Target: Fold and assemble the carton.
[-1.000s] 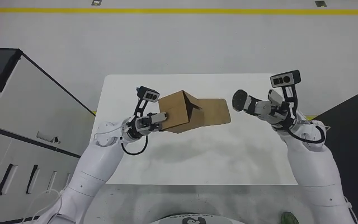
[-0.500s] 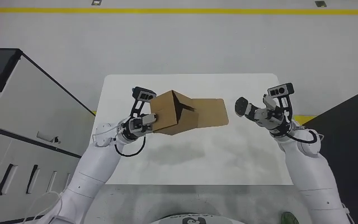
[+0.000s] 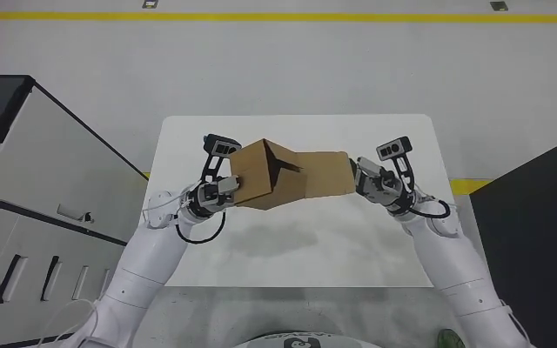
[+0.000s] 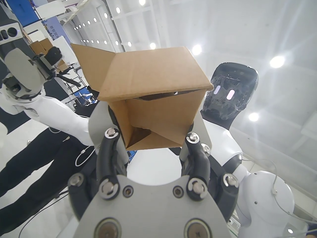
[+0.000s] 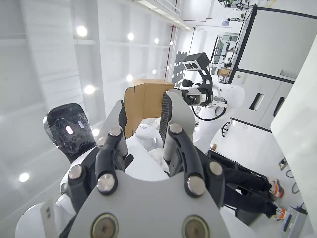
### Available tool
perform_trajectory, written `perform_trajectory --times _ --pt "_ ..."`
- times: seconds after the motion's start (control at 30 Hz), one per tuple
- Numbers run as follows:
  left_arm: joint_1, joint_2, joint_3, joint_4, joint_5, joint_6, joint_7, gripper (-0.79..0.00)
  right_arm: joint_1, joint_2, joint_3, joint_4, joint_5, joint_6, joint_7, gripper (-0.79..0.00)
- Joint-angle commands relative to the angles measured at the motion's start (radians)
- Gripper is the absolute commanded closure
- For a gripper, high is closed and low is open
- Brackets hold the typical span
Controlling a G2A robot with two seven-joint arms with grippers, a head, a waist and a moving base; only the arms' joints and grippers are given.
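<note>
A brown cardboard carton [image 3: 278,174] is held in the air above the white table [image 3: 305,252], with one long flap stretched out to the right. My left gripper [image 3: 228,188] is shut on the carton's left end. In the left wrist view its fingers [image 4: 99,125] clamp the two side walls of the carton [image 4: 153,82], whose inner flaps are partly folded. My right gripper [image 3: 359,179] is open at the tip of the long flap. In the right wrist view the flap's edge [image 5: 133,110] stands between the spread fingers [image 5: 165,115].
A dark-framed cabinet [image 3: 52,165] stands left of the table, and a dark surface [image 3: 522,209] lies at the right. The table's near half is bare below the carton. A yellow floor line [image 3: 278,16] runs behind the table.
My right arm has swung left from well clear of the carton up to the tip of its long flap. The left gripper has shifted the carton slightly left and turned it.
</note>
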Motion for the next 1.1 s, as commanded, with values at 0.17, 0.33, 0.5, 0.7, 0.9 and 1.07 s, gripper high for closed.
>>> perform_trajectory --times 0.17,0.33,0.5,0.7,0.9,1.07 --pt "0.001 -0.006 -0.007 -0.001 0.003 0.007 -0.007 0.0 0.035 -0.011 -0.038 0.008 -0.007 0.004 0.008 -0.24" --pt "0.007 -0.01 -0.015 0.001 0.012 0.008 -0.008 0.0 0.052 -0.017 -0.053 0.006 -0.004 0.009 0.025 -0.222" --pt "0.012 -0.012 -0.022 0.0 0.018 0.011 -0.011 0.0 0.055 -0.02 -0.053 -0.007 0.002 0.009 0.043 -0.222" --pt "0.018 -0.016 -0.026 0.002 0.018 0.012 -0.012 0.0 0.049 -0.022 -0.045 -0.033 0.016 0.001 0.068 -0.249" --pt "0.023 -0.019 -0.03 0.007 0.018 0.014 -0.014 0.0 0.036 -0.023 -0.029 -0.062 0.03 -0.016 0.085 -0.271" --pt "0.027 -0.021 -0.036 0.006 0.02 0.016 -0.016 0.0 0.028 -0.024 -0.018 -0.078 0.039 -0.028 0.098 -0.286"
